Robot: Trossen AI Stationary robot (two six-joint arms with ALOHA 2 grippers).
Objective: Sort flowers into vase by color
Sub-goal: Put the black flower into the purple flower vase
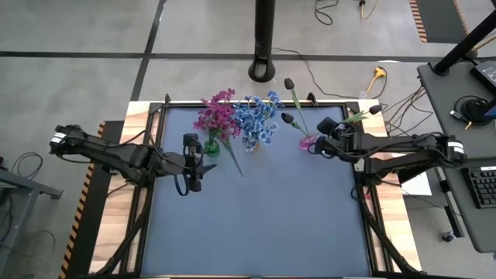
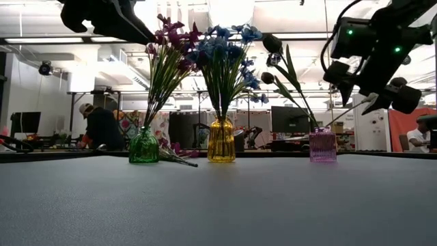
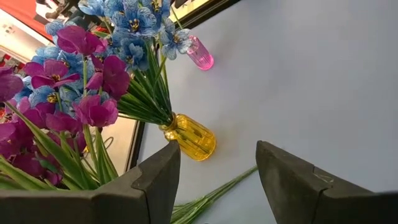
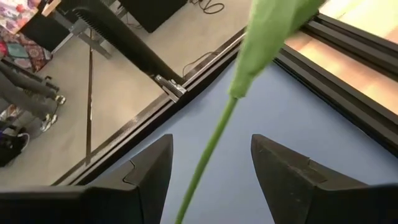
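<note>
The blue-grey table (image 1: 256, 209) is carrying three small vases along its far edge, and the yellow vase (image 2: 221, 141) in the middle serves as the landmark. The largest bunch, the blue flowers (image 1: 257, 120), is standing in the yellow vase itself, its green stems fanning up to pale blue blooms. Just to the left of it, the magenta-pink flowers (image 1: 218, 115) are rising from a green vase (image 2: 143, 145), and one loose green stem (image 1: 232, 159) is lying flat on the table between the green and yellow vases. To the right of the yellow vase, a pink vase (image 2: 322, 145) is holding dark purple buds (image 1: 288, 118) on long thin stems that are leaning away from each other. The right gripper (image 1: 326, 129) is hovering just beyond the pink vase, its fingers partly apart with a green stem (image 4: 211, 146) running between them; whether they are pressing on it cannot be told. The left gripper (image 1: 191, 164) is waiting near the green vase, its fingers (image 3: 286, 180) partly apart and holding nothing.
</note>
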